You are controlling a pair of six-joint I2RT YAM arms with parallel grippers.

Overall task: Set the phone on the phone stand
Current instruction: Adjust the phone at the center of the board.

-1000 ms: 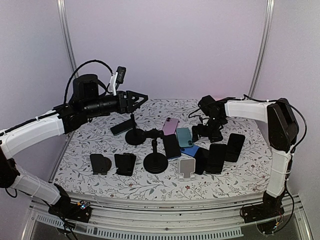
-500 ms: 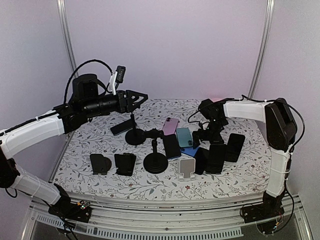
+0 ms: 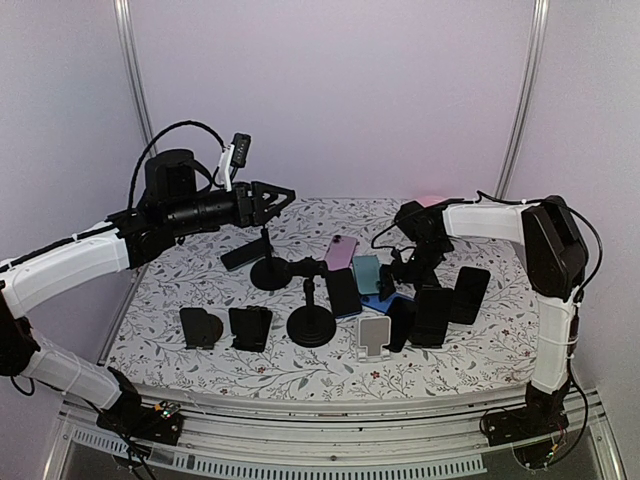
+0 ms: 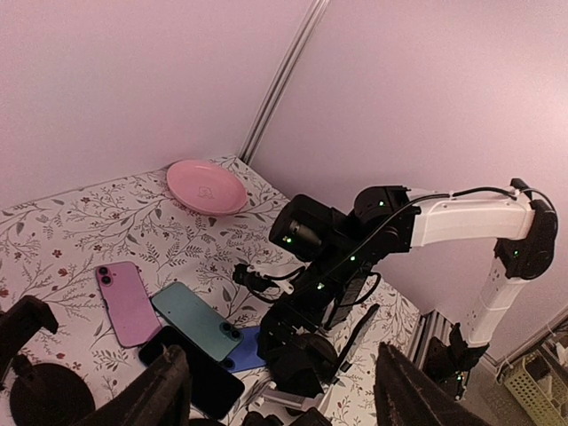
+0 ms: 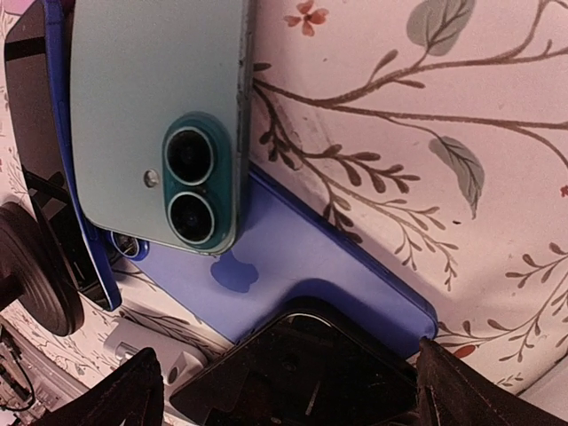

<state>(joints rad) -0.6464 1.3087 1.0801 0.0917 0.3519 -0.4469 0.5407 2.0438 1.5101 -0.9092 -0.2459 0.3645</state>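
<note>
Raised left arm (image 3: pixel 70 265), down-reaching right arm (image 3: pixel 490 220), jaws parted on both.
From 8 o'clock in the top view the left arm runs level, its left gripper (image 3: pixel 283 192) aimed at 3 o'clock, fingers (image 4: pixel 164 390) spread wide and empty. The right arm stands upright at 4 o'clock, forearm reaching toward 9 o'clock; the right gripper (image 3: pixel 402 272) points down, fingers (image 5: pixel 120 399) apart.
</note>
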